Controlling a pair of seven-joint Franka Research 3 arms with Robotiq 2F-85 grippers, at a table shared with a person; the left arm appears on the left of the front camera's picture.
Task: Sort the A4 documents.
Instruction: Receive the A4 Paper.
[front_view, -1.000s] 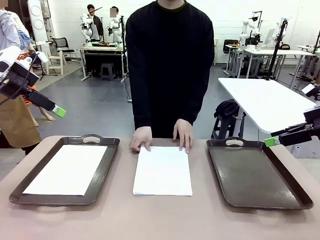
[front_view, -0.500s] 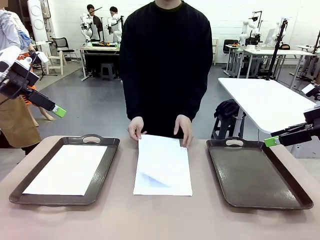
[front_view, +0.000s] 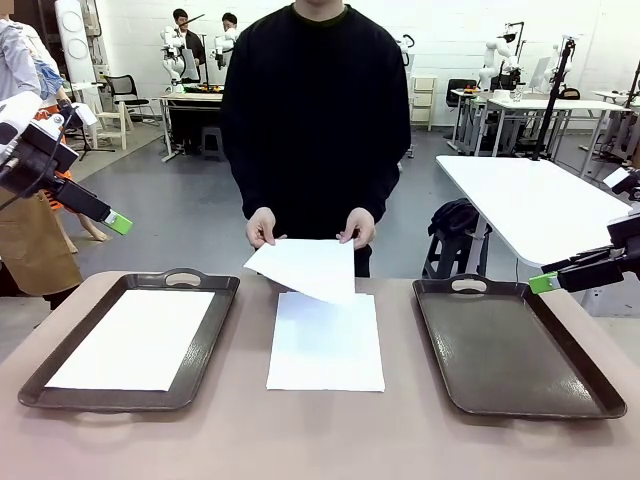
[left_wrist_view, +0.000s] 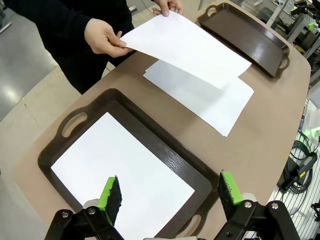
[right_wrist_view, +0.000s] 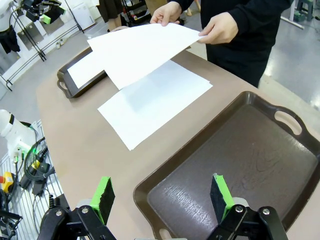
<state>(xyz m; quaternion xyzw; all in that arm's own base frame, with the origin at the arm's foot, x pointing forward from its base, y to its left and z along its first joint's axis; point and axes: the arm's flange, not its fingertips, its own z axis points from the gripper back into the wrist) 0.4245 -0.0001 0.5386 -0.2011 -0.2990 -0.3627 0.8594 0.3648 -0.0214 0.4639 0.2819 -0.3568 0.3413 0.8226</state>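
A4 document (front_view: 305, 268) now lifted; left hand (left_wrist_view: 169, 190), right hand (right_wrist_view: 162, 192) hover splayed.

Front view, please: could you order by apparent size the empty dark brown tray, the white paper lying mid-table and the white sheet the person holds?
1. Empty dark brown rectangular tray.
2. White paper lying flat mid-table.
3. White paper sheet the person holds; tilted and farther off, so its true size is unsure.

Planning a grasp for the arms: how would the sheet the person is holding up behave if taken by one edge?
Probably floppy: the lifted sheet, held by the person at its far edge, hangs lower at its free end. Likely very light, as a corner pinch carries it. Laid flat like the paper below, it would probably be hard to pinch.
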